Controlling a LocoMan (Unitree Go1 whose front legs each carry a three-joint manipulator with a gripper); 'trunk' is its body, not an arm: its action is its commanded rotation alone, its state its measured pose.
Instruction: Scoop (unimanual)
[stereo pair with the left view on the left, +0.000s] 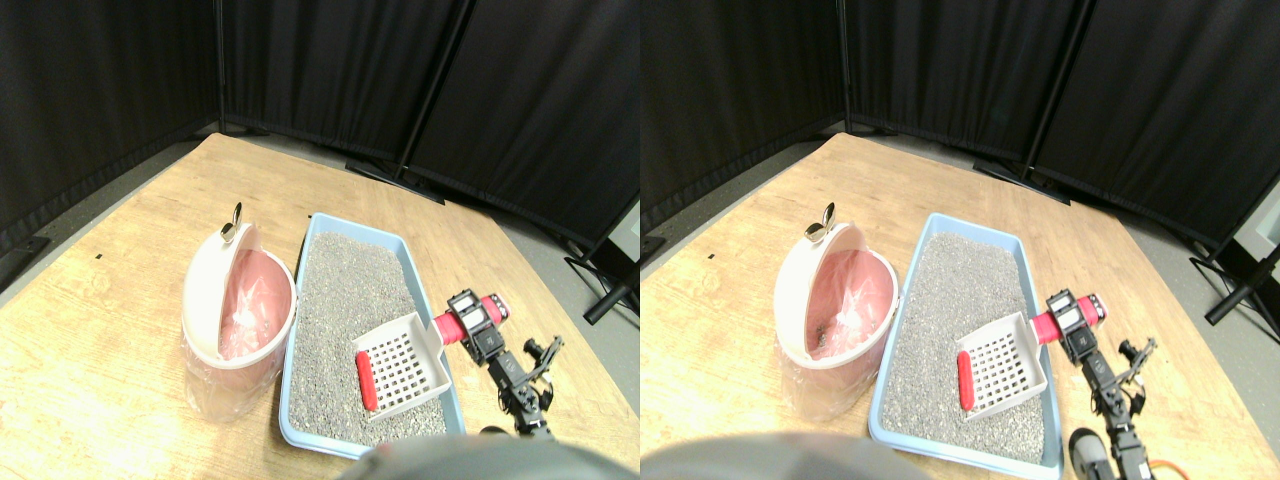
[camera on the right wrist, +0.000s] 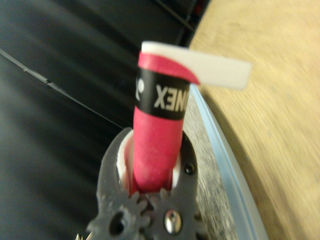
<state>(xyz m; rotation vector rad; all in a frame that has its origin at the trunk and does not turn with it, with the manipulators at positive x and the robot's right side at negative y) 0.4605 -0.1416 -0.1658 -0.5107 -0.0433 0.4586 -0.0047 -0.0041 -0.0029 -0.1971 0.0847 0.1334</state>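
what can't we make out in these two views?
- Bin contents: stereo view, hidden by its tilted lid and the pink liner.
- Tray near edge: stereo view, cut off behind the grey blur at the bottom.
- Scoop head: edge-on in the wrist view, where only a white strip shows.
- Litter: wrist view, motion-blurred.

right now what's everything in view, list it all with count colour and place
litter tray: 1, light blue, centre of table, filled with grey litter
scoop: 1, white slotted, red front edge, over the tray's near right part
scoop handle: 1, red wrap with black band
bin: 1, white swing lid, pink liner, left of tray
table: 1, light wood top
curtains: black, on stands behind
right gripper: 1, dark grey, shut on the handle at tray's right rim
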